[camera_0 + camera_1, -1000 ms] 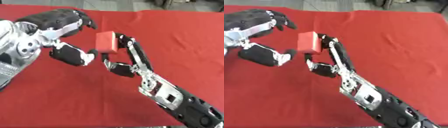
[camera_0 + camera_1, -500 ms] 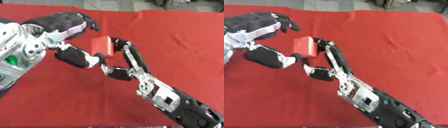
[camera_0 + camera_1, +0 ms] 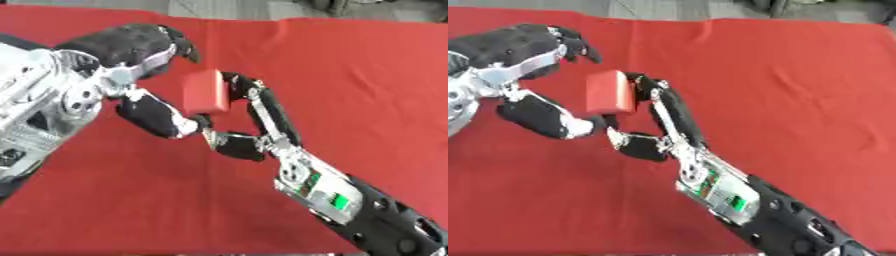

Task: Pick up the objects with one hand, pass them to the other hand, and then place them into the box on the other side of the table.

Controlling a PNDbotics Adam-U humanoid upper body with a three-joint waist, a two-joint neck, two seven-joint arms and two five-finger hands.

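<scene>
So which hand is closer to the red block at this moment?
Right. The right hand pinches the red block between fingers and thumb; the left hand is open around its left side, thumb just below it.

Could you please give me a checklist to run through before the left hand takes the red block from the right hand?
1. Red block held by the right hand: ok, pinched between its fingers and thumb, off the cloth.
2. Left hand open to receive: ok, fingers arch above the block and the thumb sits below it.
3. Left hand closed on the block: not ok, its fingers are not yet curled round it.
4. Block face toward the left hand is free: ok, the right hand's fingers are at the far side.
5. Target box in sight: not ok, only the red cloth shows.
6. Contact between the thumbs of both hands: cannot tell.
</scene>
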